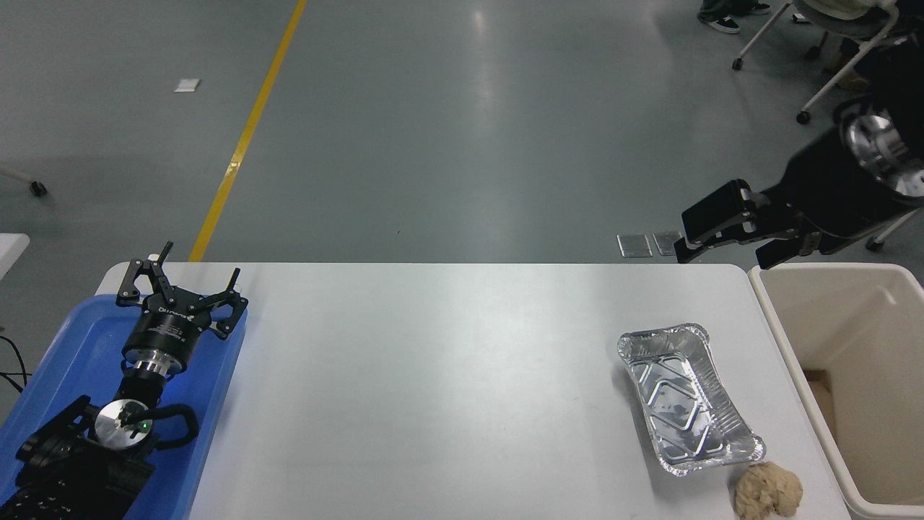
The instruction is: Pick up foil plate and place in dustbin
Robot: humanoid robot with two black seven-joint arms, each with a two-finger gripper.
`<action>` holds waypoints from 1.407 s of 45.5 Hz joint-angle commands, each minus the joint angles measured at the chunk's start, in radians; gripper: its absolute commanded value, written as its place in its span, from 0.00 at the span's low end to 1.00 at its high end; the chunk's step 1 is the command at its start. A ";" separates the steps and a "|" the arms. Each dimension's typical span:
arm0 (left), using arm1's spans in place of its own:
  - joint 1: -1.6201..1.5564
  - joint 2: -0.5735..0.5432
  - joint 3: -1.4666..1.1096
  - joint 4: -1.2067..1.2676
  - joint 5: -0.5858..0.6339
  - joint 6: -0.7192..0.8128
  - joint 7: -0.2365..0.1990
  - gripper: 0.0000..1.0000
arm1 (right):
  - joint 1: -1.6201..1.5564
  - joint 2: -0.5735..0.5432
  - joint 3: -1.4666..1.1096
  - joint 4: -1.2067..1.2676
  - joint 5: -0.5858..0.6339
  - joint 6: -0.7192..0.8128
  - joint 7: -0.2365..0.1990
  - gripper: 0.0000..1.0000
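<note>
The right claw (729, 235) hangs high off the table's far right corner, jaws spread and holding nothing. Below and nearer, the foil plate (686, 397) lies flat on the table (433, 375), untouched, just beside the dustbin (866, 347) and almost touching a tan paper ball (769, 491). I'd say the claw should come down over one rolled rim edge and pinch there gently, since thin foil likely buckles; keep away from the ball end. The left claw (180, 292) sits open over the blue tray (65, 361).
</note>
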 commanded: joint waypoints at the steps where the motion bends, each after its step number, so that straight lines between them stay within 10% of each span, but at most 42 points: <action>1: 0.000 0.000 0.001 -0.001 0.001 0.000 0.001 0.99 | -0.227 -0.065 -0.032 -0.065 -0.147 -0.244 0.008 1.00; 19: -0.002 0.002 0.006 -0.001 0.001 0.000 0.001 0.99 | -0.822 -0.010 0.178 -0.421 -0.176 -0.504 0.010 1.00; 64: -0.003 0.002 0.007 -0.001 0.001 0.000 0.001 0.99 | -1.221 0.141 0.323 -0.769 -0.182 -0.528 0.008 1.00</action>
